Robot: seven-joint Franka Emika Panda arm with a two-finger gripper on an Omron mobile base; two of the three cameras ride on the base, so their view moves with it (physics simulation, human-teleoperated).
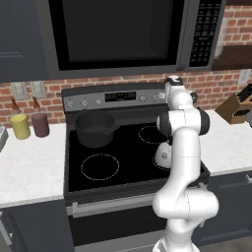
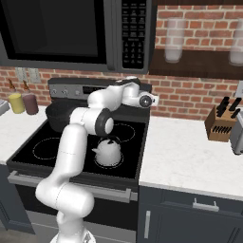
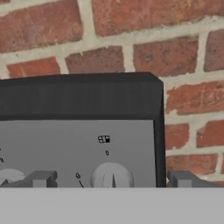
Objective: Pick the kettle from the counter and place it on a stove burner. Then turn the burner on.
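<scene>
Red brick wall (image 3: 131, 30) backs the grey stove control panel (image 3: 78, 148), whose rightmost round knob (image 3: 111, 176) sits between the gripper (image 3: 109, 178), jaws spread wide and released. Below that panel, the small silvery-white dome kettle (image 2: 108, 152) stands on the glossy black cooktop (image 1: 123, 162), on its front-right dashed burner.

The kettle (image 2: 108, 153) sits on the near right stove burner (image 2: 124, 166), with the pot (image 1: 94, 128) on the far left of the cooktop (image 1: 129, 160), two jars (image 1: 30, 125) on the left counter (image 1: 28, 170), and the knife block (image 2: 221, 124) on the right counter.
</scene>
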